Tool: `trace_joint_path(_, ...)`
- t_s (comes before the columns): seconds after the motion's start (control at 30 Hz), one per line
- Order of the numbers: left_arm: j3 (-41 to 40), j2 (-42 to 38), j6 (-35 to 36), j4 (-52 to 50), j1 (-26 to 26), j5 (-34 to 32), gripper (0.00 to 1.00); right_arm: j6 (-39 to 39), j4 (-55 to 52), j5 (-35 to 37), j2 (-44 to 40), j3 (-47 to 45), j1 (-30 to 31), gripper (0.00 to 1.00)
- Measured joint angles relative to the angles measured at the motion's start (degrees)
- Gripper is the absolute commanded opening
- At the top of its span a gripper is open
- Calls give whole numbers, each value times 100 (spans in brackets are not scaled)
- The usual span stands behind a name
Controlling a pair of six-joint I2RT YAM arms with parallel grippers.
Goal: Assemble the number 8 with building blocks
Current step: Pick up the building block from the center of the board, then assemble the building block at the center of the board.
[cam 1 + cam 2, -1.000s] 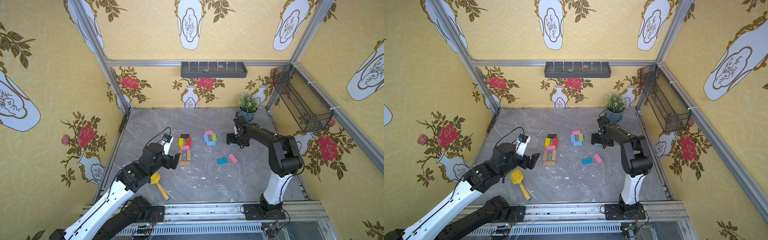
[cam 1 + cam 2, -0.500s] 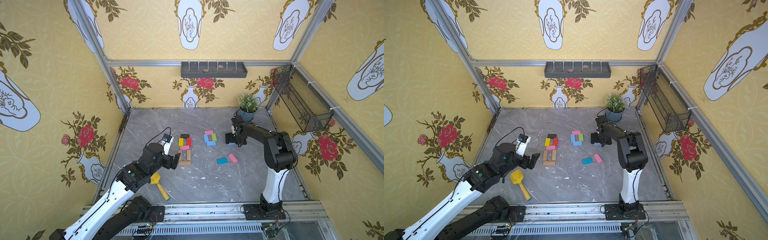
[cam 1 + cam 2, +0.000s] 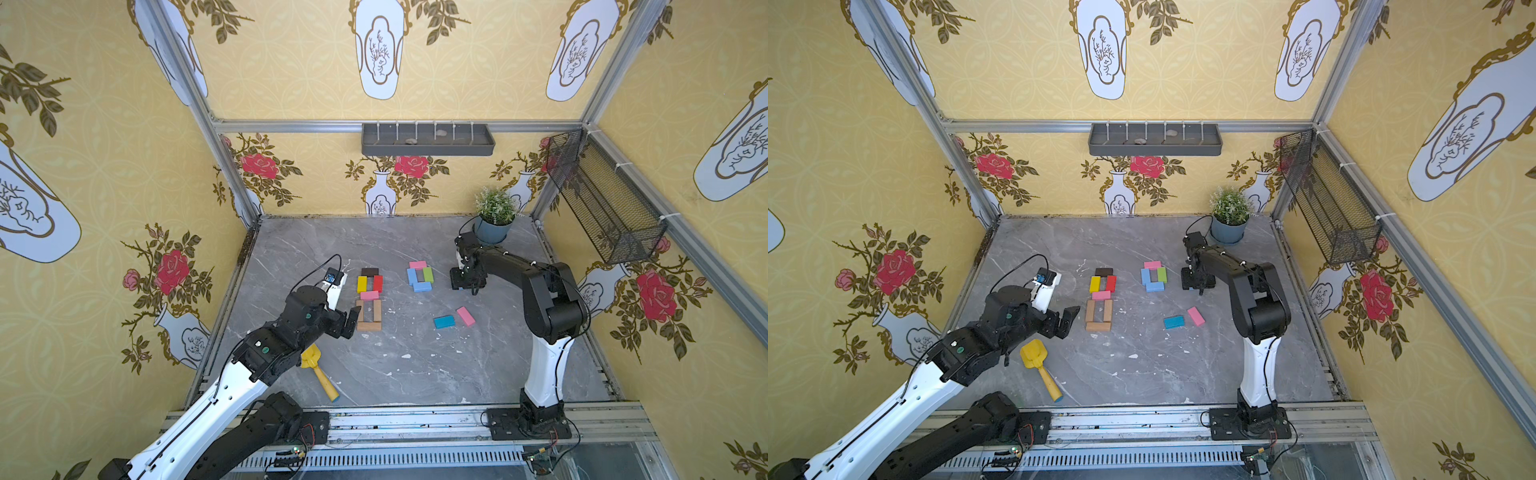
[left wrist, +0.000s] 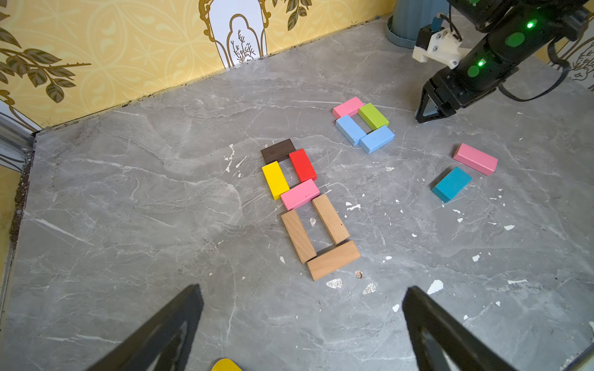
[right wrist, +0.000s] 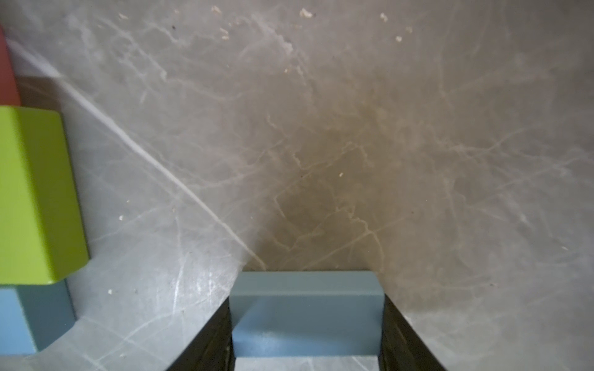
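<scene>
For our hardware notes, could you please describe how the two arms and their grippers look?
Left arm and right arm: black joints, white lower links, black cables, white wrist mounts; green dots on joints. Left gripper and right gripper: black, tapering fingers.

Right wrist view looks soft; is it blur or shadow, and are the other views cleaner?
Right wrist view: soft all over, the blue block in the right tool and the green block smeared, a dark shadow on the table ahead. Left wrist view: bricks crisp, only the left tool fingers blurred. Both top views: evenly lit, sharp, frame posts splayed by the wide lens.
</scene>
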Motion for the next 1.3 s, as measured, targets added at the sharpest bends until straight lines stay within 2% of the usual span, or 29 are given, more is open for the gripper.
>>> trace_joint_path(0.1, 0, -4, 0, 0, 0, 0, 100, -33, 24, 63, -24, 0, 59, 44)
trace_joint_path(0.3, 0, -9, 0, 0, 0, 0, 100, -57, -85, 55, -315, -70, 507, 41)
trace_joint_path(0.73, 0, -17, -2, 0, 0, 0, 100, -313, -317, -328, -629, -138, 2315, 45)
trace_joint_path(1.0, 0, -17, -2, 0, 0, 0, 100, -310, -280, -382, -350, -140, 2618, 48)
trace_joint_path(1.2, 0, -15, -2, 0, 0, 0, 100, -310, -212, -463, -225, -186, 2664, 58)
trace_joint_path(1.3, 0, 0, -2, -2, 0, 0, 100, -295, -197, -466, -225, -195, 2667, 77)
